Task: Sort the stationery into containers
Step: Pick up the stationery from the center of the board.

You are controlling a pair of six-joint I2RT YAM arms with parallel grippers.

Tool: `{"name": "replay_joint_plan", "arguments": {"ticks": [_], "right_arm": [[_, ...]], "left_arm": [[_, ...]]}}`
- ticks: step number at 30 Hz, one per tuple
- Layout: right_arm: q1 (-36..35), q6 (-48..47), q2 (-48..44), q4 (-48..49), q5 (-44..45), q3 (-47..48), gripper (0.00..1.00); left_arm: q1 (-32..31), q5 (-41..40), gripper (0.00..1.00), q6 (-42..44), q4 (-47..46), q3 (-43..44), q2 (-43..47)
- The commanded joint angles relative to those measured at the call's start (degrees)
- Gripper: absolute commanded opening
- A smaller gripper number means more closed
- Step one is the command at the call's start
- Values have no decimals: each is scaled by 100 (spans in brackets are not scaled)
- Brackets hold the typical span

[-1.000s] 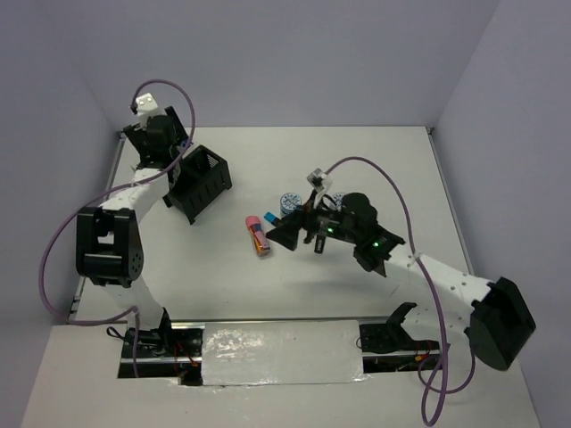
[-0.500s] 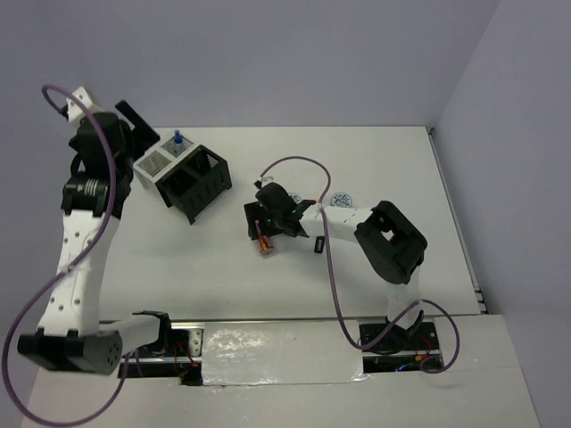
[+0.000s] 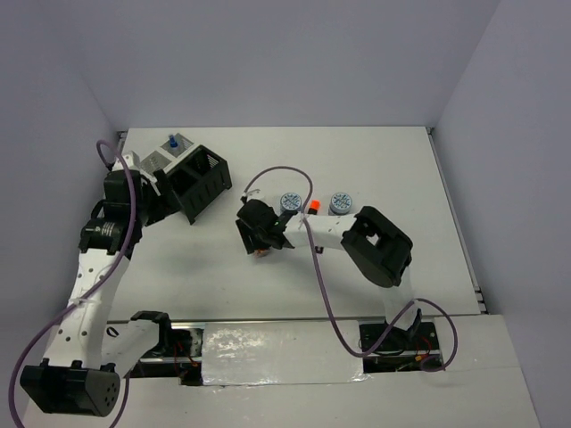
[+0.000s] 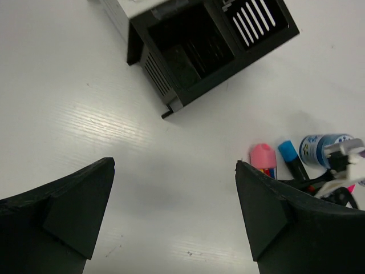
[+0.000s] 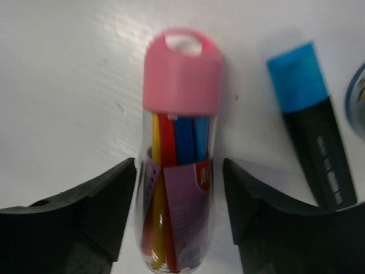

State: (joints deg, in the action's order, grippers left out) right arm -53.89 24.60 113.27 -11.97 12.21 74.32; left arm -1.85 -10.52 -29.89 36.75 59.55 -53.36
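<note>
Between the jaws of the right gripper (image 5: 178, 171) lies the tube (image 5: 179, 142), a clear plastic one with coloured pens packed inside. The jaws stand part-open astride its body; the pads (image 5: 108, 194) are close to both walls, with a thin strip of table (image 5: 68, 85) showing on the right side, so it looks not yet clamped. The tube points to 12 o'clock in the wrist view, its pink cap (image 5: 182, 71) just past the fingertips and its labelled lower half between them.

The tube is probably light and stiff, but it is round and glossy, so it may roll or slip out under a squeeze. The labelled middle is the best place to hold it, across the width and square on. The cap may be a push-fit, so I would keep off it.

At 2 o'clock, just beside the tube, lies a blue-capped marker (image 5: 311, 125), near enough for the right pad to nudge. In the top view two tins (image 3: 289, 201) sit at 1 to 2 o'clock. The organiser (image 3: 201, 183) is at 10 o'clock, well apart from the tube, and beyond it is a white-rimmed box with two grey compartments (image 3: 165, 156), one holding a small bottle (image 3: 171, 141).

The left gripper (image 4: 174, 166) hangs wide open over bare table near the organiser, holding nothing.
</note>
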Motion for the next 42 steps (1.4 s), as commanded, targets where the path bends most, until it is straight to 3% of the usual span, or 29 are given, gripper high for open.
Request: {"name": "replay_joint_plan", "arguments": {"ticks": [1,3,4,6,7,8,11,12,13,16,18,22,28,33,42], "right_arm": [[-306,62,318,-1114,660,47,72],[-420,71,205,-1010,582,-154,70],[-447,97,134,-861,555,-233,59],[-447,115,116,-772,424,-383,51],[-456,98,90,-659,379,-427,34],[-465,106,46,-614,362,-471,0],[-543,-34,-857,305,-94,-1014,0],[-535,-121,-1190,761,-365,-1591,0],[-535,-87,-1524,1714,-942,-1945,0],[-517,27,-2870,3361,-1788,-3088,0],[-596,115,-3503,3630,-1932,-3318,0],[-746,492,-4251,4340,-1696,-3687,0],[-1097,511,-4735,5028,-1378,-3864,0],[-1133,318,-4543,4915,-1624,-3329,0],[-1264,124,-4296,4836,-1581,-2713,0]], "left_arm": [[0,735,99,107,-361,-249,71],[0,823,99,71,-406,-347,124],[9,902,99,36,-432,-417,168],[0,999,99,1,-467,-496,221],[0,1043,99,-52,-528,-540,282],[0,1192,99,-78,-564,-576,317],[0,2008,99,-236,-879,-830,519],[-9,2628,99,-324,-1028,-1014,590],[0,2965,99,-385,-1186,-1094,738],[-17,4424,99,-912,-2345,-1577,1196],[-61,4848,99,-1333,-3099,-1823,1476],[-97,5200,99,-1406,-3253,-1710,1758],[-114,5841,99,-1616,-3498,-1595,1979],[-105,6421,99,-1871,-4035,-1710,2119],[-114,6326,99,-1512,-3493,-1675,1918]]}}
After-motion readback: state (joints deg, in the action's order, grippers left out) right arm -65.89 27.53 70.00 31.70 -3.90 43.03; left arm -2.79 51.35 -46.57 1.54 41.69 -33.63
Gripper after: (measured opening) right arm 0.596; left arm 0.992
